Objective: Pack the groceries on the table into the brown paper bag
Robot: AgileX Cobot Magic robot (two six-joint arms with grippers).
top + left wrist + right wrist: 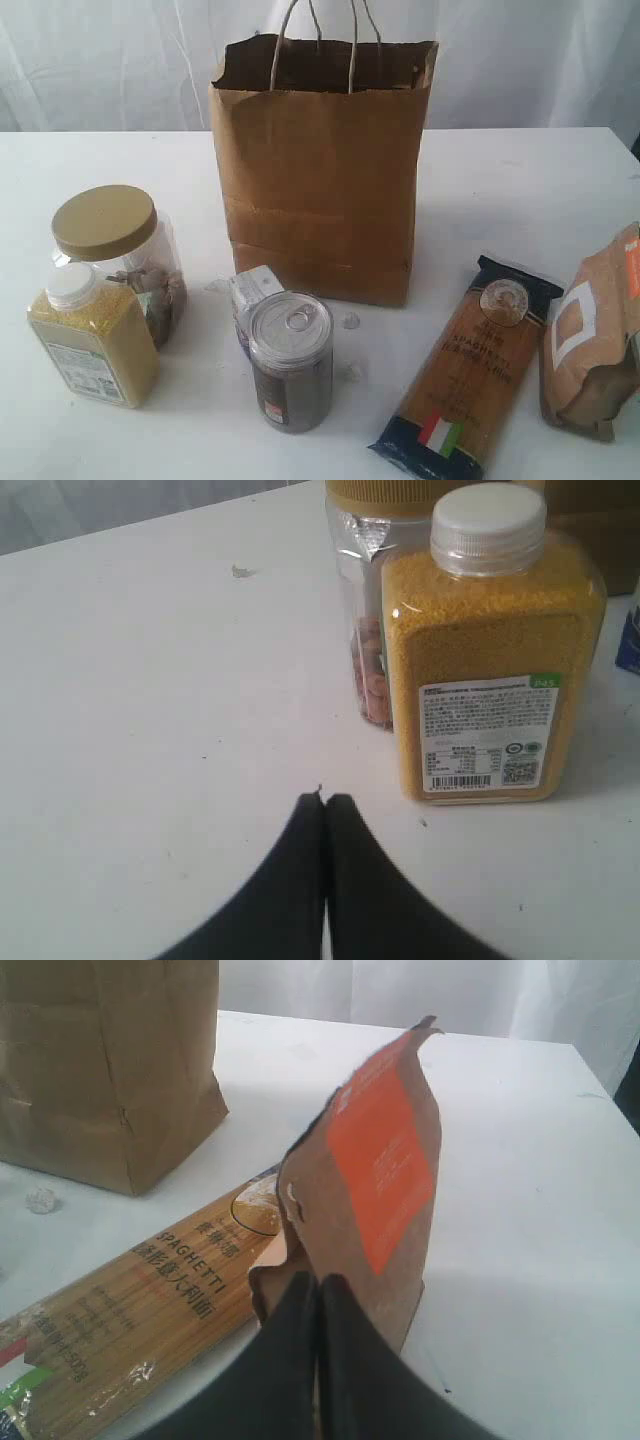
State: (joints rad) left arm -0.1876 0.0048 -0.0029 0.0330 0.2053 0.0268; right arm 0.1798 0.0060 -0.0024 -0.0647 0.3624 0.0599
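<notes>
The brown paper bag [320,170] stands open and upright at the middle of the table [520,190]. The groceries surround it. On the left are a gold-lidded jar [110,225] and a yellow grain bottle [90,340]. In front are a small carton [255,290] and a pull-tab can [290,360]. On the right lie the spaghetti pack [470,370] and the brown pouch [595,330]. Neither gripper shows in the exterior view. My left gripper [323,800] is shut and empty, well short of the grain bottle [490,670]. My right gripper [318,1280] is shut with nothing between its fingers, well short of the pouch [370,1160].
Small white bits [350,320] lie on the table near the bag's base. A white curtain hangs behind the table. The bag's twisted handles [300,40] stick up above its rim. The pouch sits close to the table's right edge.
</notes>
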